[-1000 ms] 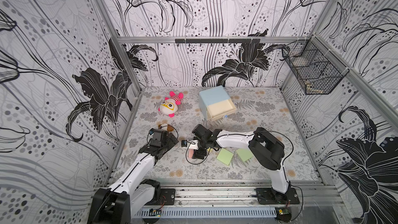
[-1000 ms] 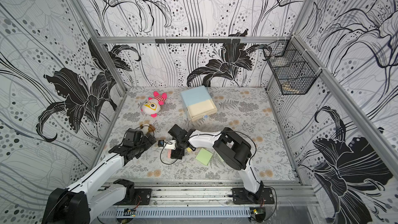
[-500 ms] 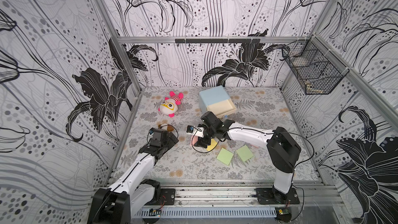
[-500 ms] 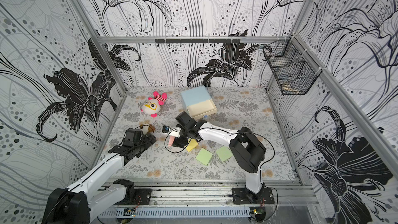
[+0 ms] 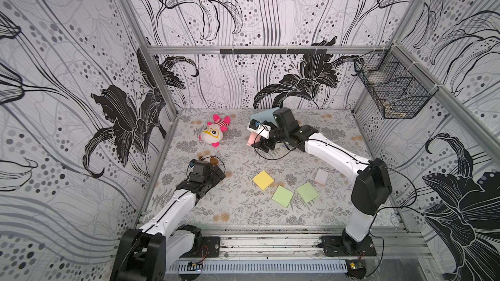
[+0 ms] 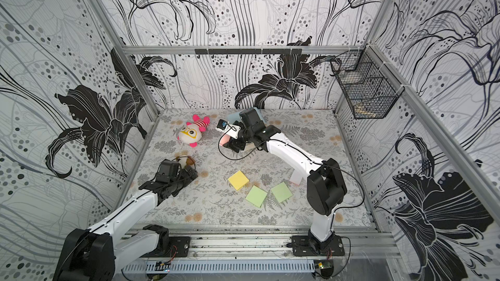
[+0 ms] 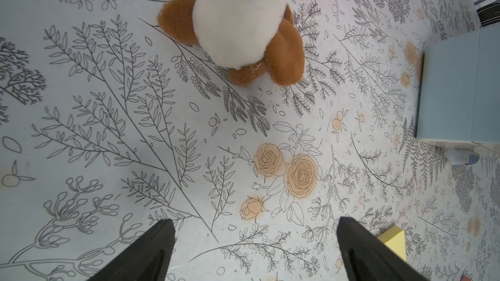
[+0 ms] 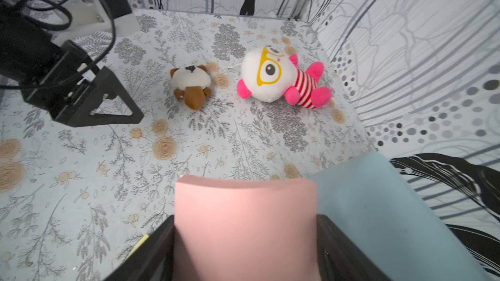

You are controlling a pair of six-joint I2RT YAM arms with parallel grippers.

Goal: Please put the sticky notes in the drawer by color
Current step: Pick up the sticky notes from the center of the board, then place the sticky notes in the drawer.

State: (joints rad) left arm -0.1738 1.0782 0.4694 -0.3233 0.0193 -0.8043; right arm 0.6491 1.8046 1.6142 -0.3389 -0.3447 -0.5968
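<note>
My right gripper is shut on a pink pad of sticky notes, held off the mat right in front of the drawer. My arm hides most of that pale-blue chest. The right wrist view shows the pink pad clamped edge to edge between both fingers, with the drawer's blue top beside it. On the mat lie a yellow pad, two green pads and a pale pinkish pad. My left gripper is open and holds nothing, low over the mat.
A pink-and-white plush doll lies at the back left. A small brown-and-white plush sits just beyond my left gripper. A black wire basket hangs on the right wall. The left wrist view shows the drawer's side and the yellow pad.
My right arm has lifted the pink pad from the middle of the mat and carried it back to the drawer. The pale pad it covered now shows. The left arm has not moved.
</note>
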